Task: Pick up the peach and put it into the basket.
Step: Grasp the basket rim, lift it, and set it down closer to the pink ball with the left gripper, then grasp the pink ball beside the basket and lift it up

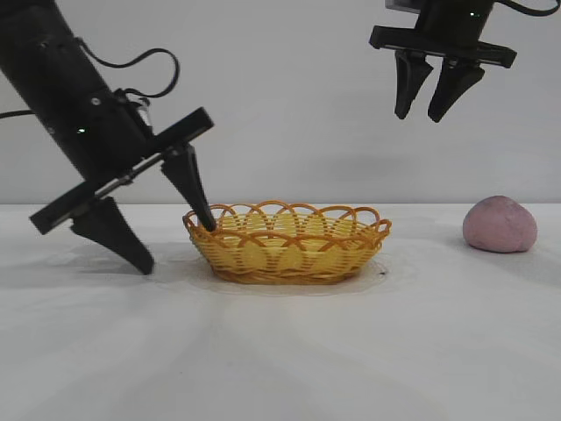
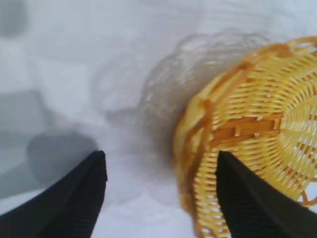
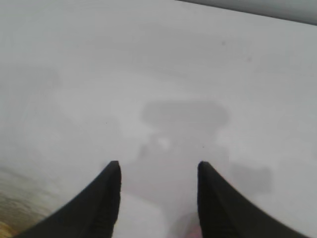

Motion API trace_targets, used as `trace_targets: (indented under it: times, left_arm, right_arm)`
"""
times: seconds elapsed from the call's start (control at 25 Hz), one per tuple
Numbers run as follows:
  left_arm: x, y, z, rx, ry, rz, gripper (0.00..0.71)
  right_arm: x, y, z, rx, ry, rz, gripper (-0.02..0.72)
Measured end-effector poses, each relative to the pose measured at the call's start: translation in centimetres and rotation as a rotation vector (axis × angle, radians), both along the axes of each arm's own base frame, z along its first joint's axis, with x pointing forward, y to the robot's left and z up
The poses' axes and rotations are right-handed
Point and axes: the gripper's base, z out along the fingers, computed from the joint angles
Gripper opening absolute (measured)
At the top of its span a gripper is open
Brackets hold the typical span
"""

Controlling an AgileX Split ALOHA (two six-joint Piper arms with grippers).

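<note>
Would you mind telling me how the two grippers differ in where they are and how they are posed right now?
The left gripper is low at the basket, one finger inside its rim and one outside on the table; the right gripper hangs high in the air, near nothing. The left gripper is tilted steeply and spread wide; the right gripper is tilted nearly as much, its fingers closer together. Both are open and hold nothing; the peach lies untouched.

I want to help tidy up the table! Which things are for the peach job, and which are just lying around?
For the job:
- peach, on the table to the right of the basket
- wicker basket
- left end effector, open, one finger inside the basket rim
- right end effector, open, up high

Just lying about:
- nothing; only the white table
</note>
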Motion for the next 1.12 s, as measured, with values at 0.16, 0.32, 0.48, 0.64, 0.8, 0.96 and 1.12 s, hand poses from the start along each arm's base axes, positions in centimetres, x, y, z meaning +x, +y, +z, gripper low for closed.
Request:
trace_targets:
  times: [0.16,0.32,0.48,0.64,0.8,0.96,1.12]
  left_arm:
    - [0.1,1.3,3.1,-0.006,-0.075,0.002,0.454]
    - [-0.2,3.2,6.0,0.112,-0.210,-0.085,0.454]
    - [-0.6,5.9,5.5,0.433,-0.176,-0.125,0.454]
    - [-0.9,7.1,6.8,0.534,-0.194,-0.081,0.454]
    - [-3.3,7.6,11.0,0.530,-0.307,-0.027,0.454]
    - [-9.4,8.6,14.2,0.513,-0.428,0.014,0.454]
    - [-16.9,9.8,16.4,0.503,-0.485,0.031,0.454]
  right_arm:
    - [0.0,0.0,0.0,0.000,0.000,0.000,0.337]
    - [0.0,0.0,0.0,0.000,0.000,0.000,0.337]
    - [0.0,0.0,0.0,0.000,0.000,0.000,0.337]
    - [-0.1,0.1,0.0,0.007,0.007,0.001,0.337]
    - [-0.3,0.1,-0.1,0.004,0.035,0.006,0.337]
    - [-0.4,0.0,-0.2,0.001,0.052,0.009,0.337]
    - [-0.5,0.0,-0.2,-0.001,0.060,0.014,0.337]
